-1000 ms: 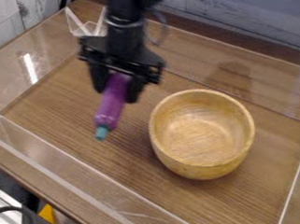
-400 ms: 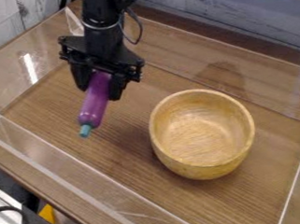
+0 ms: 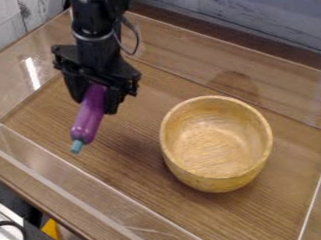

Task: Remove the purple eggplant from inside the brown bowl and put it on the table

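The small glossy purple eggplant [image 3: 87, 116] is held clamped by its upper end between the black jaws, teal tip hanging down over the wood-grain counter [image 3: 139, 168].

Black arm [image 3: 99, 20] with loose black cables, blocky black tool [image 3: 95, 95].

No text, label, brand, number or sign can be read anywhere in this view.
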